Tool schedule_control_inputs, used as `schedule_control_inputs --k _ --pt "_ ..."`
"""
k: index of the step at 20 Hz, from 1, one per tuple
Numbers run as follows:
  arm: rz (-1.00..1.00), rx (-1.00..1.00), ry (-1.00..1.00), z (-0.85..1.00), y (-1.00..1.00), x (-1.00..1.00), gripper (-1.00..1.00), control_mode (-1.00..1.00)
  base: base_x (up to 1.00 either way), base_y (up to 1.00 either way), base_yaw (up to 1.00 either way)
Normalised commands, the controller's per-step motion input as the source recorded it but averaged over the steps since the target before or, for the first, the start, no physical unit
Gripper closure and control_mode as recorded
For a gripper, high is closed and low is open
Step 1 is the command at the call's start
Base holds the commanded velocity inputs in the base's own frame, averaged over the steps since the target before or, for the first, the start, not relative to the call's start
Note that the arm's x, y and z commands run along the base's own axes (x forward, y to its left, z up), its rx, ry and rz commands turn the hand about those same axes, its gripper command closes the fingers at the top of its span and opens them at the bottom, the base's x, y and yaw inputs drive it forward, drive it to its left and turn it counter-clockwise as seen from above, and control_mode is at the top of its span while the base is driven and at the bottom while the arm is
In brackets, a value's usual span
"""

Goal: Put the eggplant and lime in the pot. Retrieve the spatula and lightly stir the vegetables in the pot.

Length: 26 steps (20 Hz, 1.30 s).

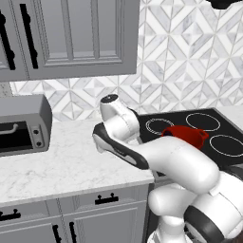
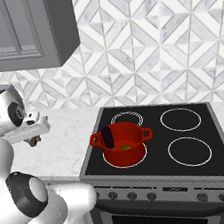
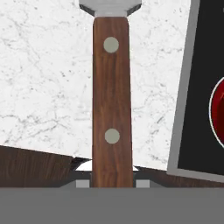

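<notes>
My gripper (image 3: 112,183) is shut on the spatula (image 3: 111,87). Its brown wooden handle with two rivets runs up from between the fingers, and the grey head (image 3: 109,6) is cut off by the top edge. It hangs over the white marble counter left of the stove. In the right base view the gripper (image 2: 36,133) is at the left with a bit of brown handle (image 2: 35,141) below it. The red pot (image 2: 121,145) stands on the front left burner. The dark purple eggplant (image 2: 108,134) leans inside against its rim and the lime (image 2: 125,146) lies on its bottom. My arm partly covers the pot (image 1: 187,134).
A grey toaster oven (image 1: 23,128) stands on the counter (image 1: 66,161) at the far left. The black cooktop (image 2: 186,123) has three bare burners. Grey wall cabinets (image 1: 71,38) hang above the counter, and the stove's edge (image 3: 181,109) runs close on the right.
</notes>
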Motion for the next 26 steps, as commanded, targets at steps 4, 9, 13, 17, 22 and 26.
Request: schedule_control_inputs --k 4,9,13,17,22,26 --pt "0.17 -0.27 0.04 0.78 -0.68 -0.10 1.00 -1.00 0.00 0.00 0.00" --pt "0.18 -0.26 0.16 0.60 -0.75 0.00 1.00 -1.00 0.00 0.00 0.00" --pt "0.08 -0.12 0.20 0.46 -0.94 0.00 1.00 -1.00 0.00 0.00 0.00" --pt "0.00 0.00 0.26 0.41 -0.99 0.00 1.00 -1.00 0.00 0.00 0.00" --pt "0.03 -0.01 0.31 0.33 -0.97 0.00 1.00 -1.00 0.00 0.00 0.00" --pt "0.07 -0.01 0.32 0.09 -1.00 0.00 1.00 -1.00 0.00 0.00 0.00"
